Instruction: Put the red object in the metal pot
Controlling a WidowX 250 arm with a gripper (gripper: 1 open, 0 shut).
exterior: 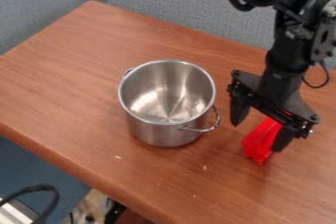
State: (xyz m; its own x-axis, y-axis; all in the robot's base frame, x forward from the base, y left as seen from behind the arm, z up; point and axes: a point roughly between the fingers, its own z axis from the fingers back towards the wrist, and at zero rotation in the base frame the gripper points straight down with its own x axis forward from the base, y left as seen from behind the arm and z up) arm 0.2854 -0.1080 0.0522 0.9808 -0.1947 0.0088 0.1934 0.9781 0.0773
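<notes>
The red object (260, 141) is a bright red block lying on the wooden table, right of the metal pot (167, 101). The pot is shiny steel, upright and empty, with a thin wire handle (201, 125) hanging at its near right rim. My black gripper (269, 128) points straight down and hangs right above the red block, open, with one finger (238, 111) toward the pot and the other (300, 136) to the block's right. The fingers straddle the block's upper end; I cannot tell whether they touch it.
The brown wooden table (79, 61) runs from upper left to lower right, its near edge falling off at the lower left. A grey wall stands behind. Dark cables lie on the floor at bottom left.
</notes>
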